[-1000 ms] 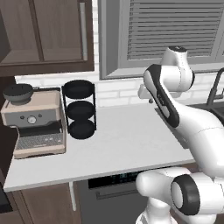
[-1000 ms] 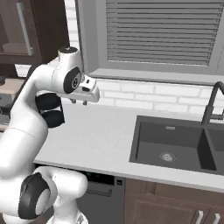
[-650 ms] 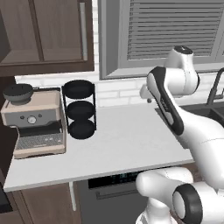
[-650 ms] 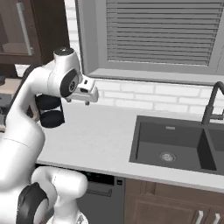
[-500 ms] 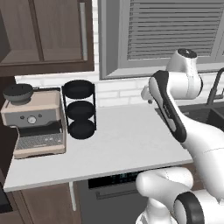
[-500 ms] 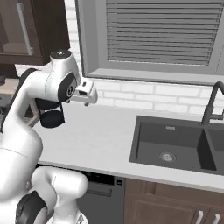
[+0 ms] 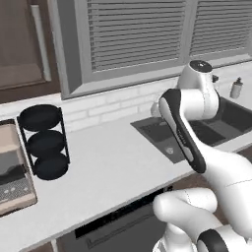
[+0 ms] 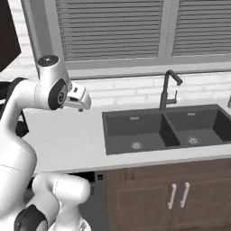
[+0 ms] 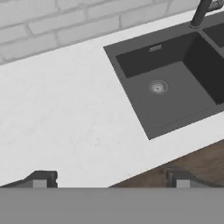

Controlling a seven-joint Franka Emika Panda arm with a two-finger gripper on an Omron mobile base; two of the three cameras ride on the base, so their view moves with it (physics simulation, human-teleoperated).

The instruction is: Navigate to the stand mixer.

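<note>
The whole scene is sliding left compared with a second ago, and that's the base turning to the right, not the objects moving. The espresso machine (image 7: pixel 14 172) is now getting cut off at the left edge of the left base view, the black three-tier rack (image 7: pixel 44 142) is sitting much further left than it was, and the double sink (image 8: pixel 167 128) with its dark faucet (image 8: pixel 168 90) is coming fully into the right base view.

The arm is riding tucked and raised above the white counter (image 7: pixel 108 162), which makes sense for turning: nothing to grab, so it's keeping clear of the worktop while the base turns. The gripper (image 9: pixel 109 179) is hanging over the bare counter just left of the sink basin, pointing down and forward. In the hand view the two tips are standing well apart at the bottom corners, so the claw is looking wide and holding nothing.

As for the stand mixer, I'm not spotting it anywhere yet. There's a small bottle-like thing (image 7: pixel 237 88) on the counter past the sink, at the right edge of the left base view, but it's too small to say what it is. My guess is the mixer is somewhere further right along the counter, so the drive isn't done and the base probably needs to keep turning that way.
</note>
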